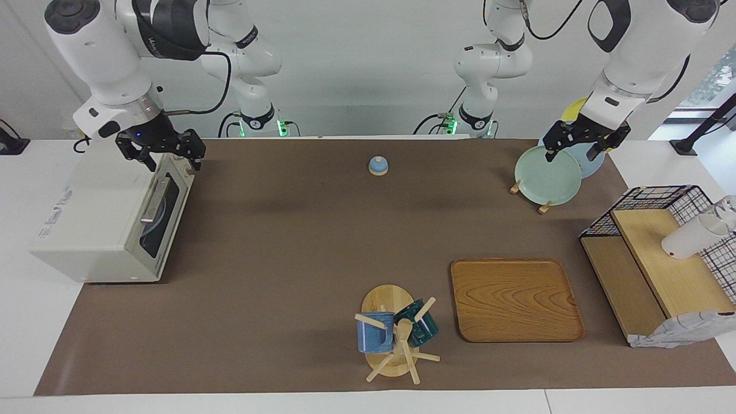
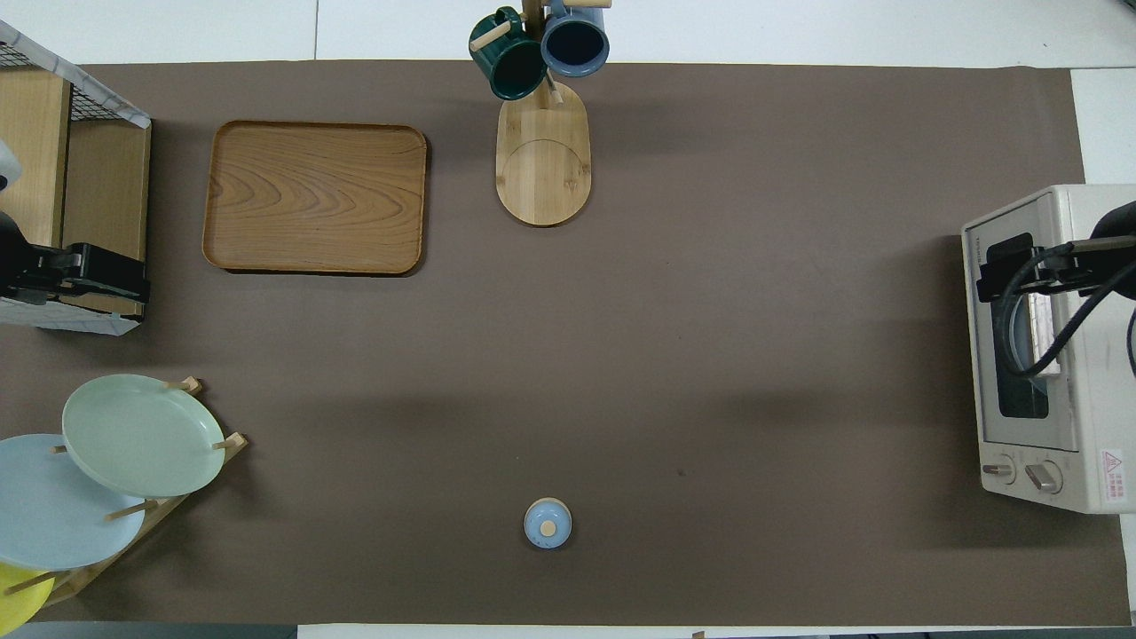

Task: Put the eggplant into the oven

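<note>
- Presently, a brown mat (image 1: 287, 247) covers the white tabletop (image 1: 23, 322); a plain white wall (image 1: 356, 63) rises past the arms' bases.
- Oven (image 1: 103, 221) stands at the right arm's end, door shut. No eggplant shows in either view.
- Right tool (image 1: 163, 154) hangs over the oven's top edge, fingers spread, empty.
- Left tool (image 1: 583, 140) hangs over the plate rack (image 1: 546, 172), fingers spread, empty.
- Tray (image 1: 514, 299) and mug tree (image 1: 391, 336) sit farther out.

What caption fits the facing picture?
Right gripper hovers over the shut off-white toaster oven; left gripper waits above the plates.
</note>
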Motion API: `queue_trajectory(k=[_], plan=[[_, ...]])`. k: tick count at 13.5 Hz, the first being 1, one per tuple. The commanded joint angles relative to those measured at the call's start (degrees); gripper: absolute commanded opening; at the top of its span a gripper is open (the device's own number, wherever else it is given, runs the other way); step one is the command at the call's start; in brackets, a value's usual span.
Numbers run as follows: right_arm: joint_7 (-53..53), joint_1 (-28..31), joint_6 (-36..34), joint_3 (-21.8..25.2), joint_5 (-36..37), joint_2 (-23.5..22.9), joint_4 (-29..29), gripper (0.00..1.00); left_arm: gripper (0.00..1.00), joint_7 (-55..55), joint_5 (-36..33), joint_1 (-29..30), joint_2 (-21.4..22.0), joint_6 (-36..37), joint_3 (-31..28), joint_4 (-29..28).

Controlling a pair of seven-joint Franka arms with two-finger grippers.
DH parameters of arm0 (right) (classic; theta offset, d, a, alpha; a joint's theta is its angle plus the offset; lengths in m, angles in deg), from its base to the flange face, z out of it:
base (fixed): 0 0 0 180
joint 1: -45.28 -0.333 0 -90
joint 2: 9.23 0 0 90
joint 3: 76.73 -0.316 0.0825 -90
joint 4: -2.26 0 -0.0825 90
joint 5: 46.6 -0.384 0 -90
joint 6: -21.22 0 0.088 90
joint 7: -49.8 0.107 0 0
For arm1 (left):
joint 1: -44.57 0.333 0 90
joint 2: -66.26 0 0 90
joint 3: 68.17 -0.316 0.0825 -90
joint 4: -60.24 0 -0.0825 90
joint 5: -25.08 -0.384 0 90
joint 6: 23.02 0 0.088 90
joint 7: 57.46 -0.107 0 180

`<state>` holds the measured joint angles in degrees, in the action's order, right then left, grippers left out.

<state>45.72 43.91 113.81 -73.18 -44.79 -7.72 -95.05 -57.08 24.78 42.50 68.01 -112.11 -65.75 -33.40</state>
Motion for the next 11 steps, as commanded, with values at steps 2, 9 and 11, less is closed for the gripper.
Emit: queue_trajectory(k=[2,9,11], plan=[[0.21,-0.03,-1.27,0.15,-0.66,-0.1,0.9,1.0,1.0,-0.29,0.83,0.39,0.36,-0.03,0.04,0.13],[1.36,-0.03,-0.66,0.15,-0.66,-0.1,0.9,1.0,1.0,-0.29,0.83,0.39,0.36,-0.03,0.04,0.13],[1.28,-0.12,-0.57,0.15,-0.66,-0.1,0.9,1.0,1.0,-0.29,0.83,0.39,0.36,-0.03,0.04,0.13]])
